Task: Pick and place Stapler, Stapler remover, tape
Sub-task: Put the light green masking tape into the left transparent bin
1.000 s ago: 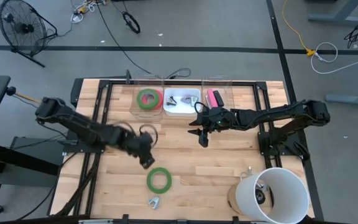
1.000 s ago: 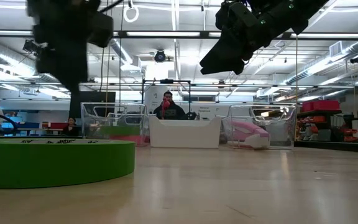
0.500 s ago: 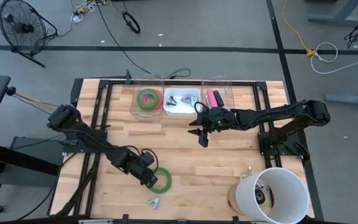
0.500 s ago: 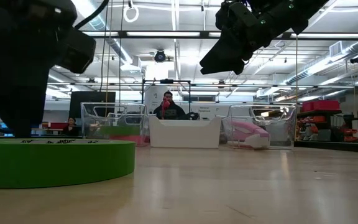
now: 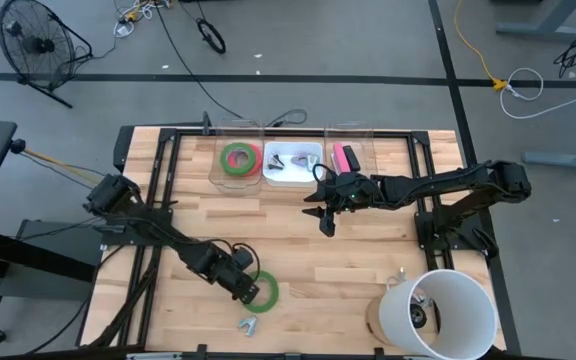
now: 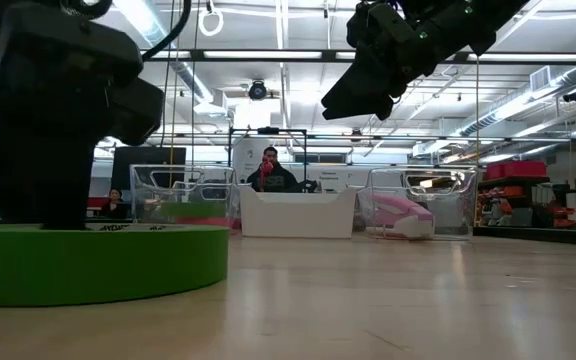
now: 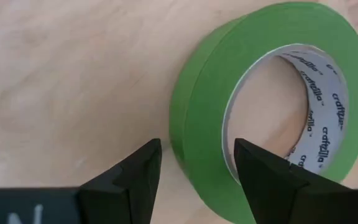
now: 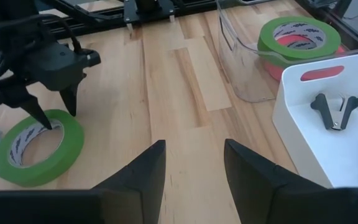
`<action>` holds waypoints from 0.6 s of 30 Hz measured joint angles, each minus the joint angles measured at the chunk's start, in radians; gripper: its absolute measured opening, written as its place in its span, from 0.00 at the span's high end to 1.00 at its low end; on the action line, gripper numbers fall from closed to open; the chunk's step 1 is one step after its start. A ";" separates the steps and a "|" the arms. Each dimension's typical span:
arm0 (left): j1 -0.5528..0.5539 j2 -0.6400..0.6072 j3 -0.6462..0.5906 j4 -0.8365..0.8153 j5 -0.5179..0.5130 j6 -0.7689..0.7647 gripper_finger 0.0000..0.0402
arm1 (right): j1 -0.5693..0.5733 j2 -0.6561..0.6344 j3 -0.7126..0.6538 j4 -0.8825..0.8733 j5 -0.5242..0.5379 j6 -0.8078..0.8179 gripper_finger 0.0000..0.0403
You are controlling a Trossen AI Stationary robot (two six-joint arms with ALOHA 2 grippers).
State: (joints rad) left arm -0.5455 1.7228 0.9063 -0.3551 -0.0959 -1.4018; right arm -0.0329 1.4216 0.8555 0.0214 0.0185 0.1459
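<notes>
High view: left pincer (image 5: 249, 288) down at a green tape roll (image 5: 261, 290) near the table's (image 5: 348, 260) front edge.
Its fingers stand spread, one inside the ring and one outside, astride the band. The right pincer (image 5: 326, 224) hangs open above mid-table. Toward the back edge, a clear bin (image 5: 238, 160) holds a green roll (image 5: 237, 157) stacked on a pinkish-red one (image 8: 277, 68); beside it a white bin (image 5: 292, 164) holds a staple remover (image 8: 335, 109).

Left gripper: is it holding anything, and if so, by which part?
Nothing held yet. The left gripper is open, fingers straddling the near wall of the green ring-shaped tape roll on the wooden table.
</notes>
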 joint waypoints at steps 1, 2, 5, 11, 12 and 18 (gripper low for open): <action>0.001 0.006 0.002 -0.001 0.000 0.011 0.48 | 0.000 0.000 0.000 0.000 0.000 0.000 0.59; 0.004 0.014 0.003 -0.001 0.000 0.028 0.48 | 0.000 0.000 0.000 0.000 0.000 0.000 0.59; 0.006 0.025 0.002 0.000 -0.009 0.098 0.48 | 0.000 0.000 0.000 0.000 0.000 0.001 0.59; 0.008 0.028 0.000 0.011 -0.071 0.258 0.50 | 0.000 0.000 0.000 0.000 0.000 0.003 0.59; 0.012 0.028 -0.001 0.009 -0.068 0.257 0.52 | 0.000 0.000 0.000 0.000 0.000 0.003 0.59; 0.019 0.029 -0.002 0.002 -0.117 0.247 0.79 | 0.000 0.000 0.000 0.000 0.000 0.003 0.59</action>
State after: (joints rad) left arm -0.5264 1.7518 0.9047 -0.3534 -0.2129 -1.1544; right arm -0.0327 1.4216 0.8555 0.0212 0.0185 0.1486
